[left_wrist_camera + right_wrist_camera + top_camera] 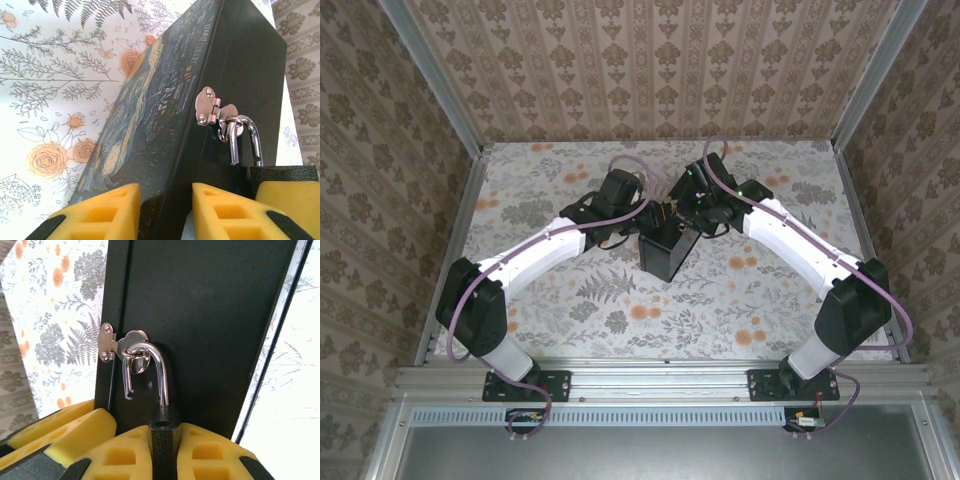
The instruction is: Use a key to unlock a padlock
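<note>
Evidently the unlocking itself is judged done, and freeing the lock is the step in hand. At the bottom of the left wrist view, the left gripper (165, 215) is seen with its yellow foam pads part open in front of the dark box with a swirling blue-and-yellow painted lid (150, 120). Right of centre, a small silver hasp (210, 106) is threaded by the chrome-shackled dark padlock (162, 385), whose short leg hangs free of the body. At the lower centre of the right wrist view, that body is pinched by the right gripper (162, 437). Next, the shackle would need to be turned and unhooked from the hasp while the box is steadied.
</note>
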### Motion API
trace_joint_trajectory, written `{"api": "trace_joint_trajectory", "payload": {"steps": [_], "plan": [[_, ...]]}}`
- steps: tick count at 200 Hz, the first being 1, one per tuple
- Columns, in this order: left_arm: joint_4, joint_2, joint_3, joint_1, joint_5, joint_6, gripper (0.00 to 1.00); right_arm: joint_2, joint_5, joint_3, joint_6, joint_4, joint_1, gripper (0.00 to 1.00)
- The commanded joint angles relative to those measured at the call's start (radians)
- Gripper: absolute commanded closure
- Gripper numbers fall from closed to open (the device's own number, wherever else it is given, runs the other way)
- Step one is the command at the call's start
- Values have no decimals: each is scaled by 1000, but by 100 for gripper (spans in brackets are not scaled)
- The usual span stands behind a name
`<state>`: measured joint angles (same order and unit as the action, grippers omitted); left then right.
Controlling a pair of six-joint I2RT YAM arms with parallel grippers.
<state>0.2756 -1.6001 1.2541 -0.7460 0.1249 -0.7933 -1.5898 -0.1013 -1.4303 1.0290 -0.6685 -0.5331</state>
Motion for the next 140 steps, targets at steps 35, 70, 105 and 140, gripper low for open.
{"api": "trace_joint_trajectory", "payload": {"steps": [35, 70, 105, 140], "plan": [[-57, -44, -28, -48, 106, -57, 69, -48, -185, -124, 57, 118, -45, 100], [-66, -35, -28, -48, 127, -53, 69, -88, -39, -138, -43, -1, -4, 100], [-84, -32, -42, -48, 156, -56, 69, -161, 43, -201, -154, -52, 19, 100], [-85, -27, -48, -49, 174, -57, 69, -179, 23, -259, -179, -34, 69, 100]]}}
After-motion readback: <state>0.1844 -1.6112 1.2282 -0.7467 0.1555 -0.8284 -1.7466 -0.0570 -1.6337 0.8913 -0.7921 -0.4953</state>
